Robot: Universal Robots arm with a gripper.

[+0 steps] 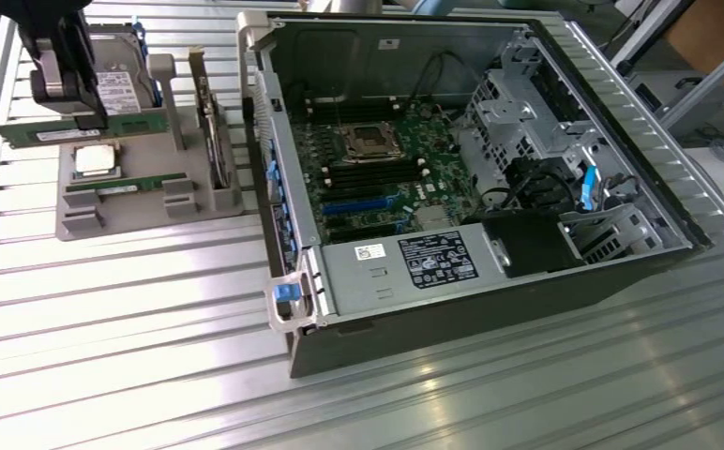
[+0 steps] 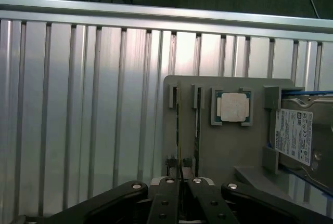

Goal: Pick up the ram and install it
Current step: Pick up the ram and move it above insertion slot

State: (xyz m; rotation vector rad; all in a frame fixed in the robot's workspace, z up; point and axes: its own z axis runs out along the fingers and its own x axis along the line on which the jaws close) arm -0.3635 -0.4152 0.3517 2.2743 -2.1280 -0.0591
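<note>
My gripper (image 1: pixel 87 120) is at the exterior view's upper left, over the grey parts holder (image 1: pixel 125 220), and is shut on the ram (image 1: pixel 55 131). The ram is a long green stick with a white label, held level just above the holder. In the wrist view the ram (image 2: pixel 180 159) shows edge-on as a thin strip between the black fingers (image 2: pixel 167 195), with my gripper (image 2: pixel 180 182) closed on it. A second green stick (image 1: pixel 118 185) still lies in the holder. The open computer case (image 1: pixel 662 230) stands to the exterior view's right, with its motherboard (image 1: pixel 381 169) exposed.
On the holder sit a square silver processor (image 1: pixel 93 161) and a grey hard drive (image 1: pixel 118 84) lying flat behind my gripper. Both show in the wrist view, the processor (image 2: pixel 232 107) and the hard drive (image 2: pixel 296 135). Ribbed aluminium table (image 1: pixel 125 337) surrounds everything. The power supply (image 1: pixel 413 262) fills the case's near end.
</note>
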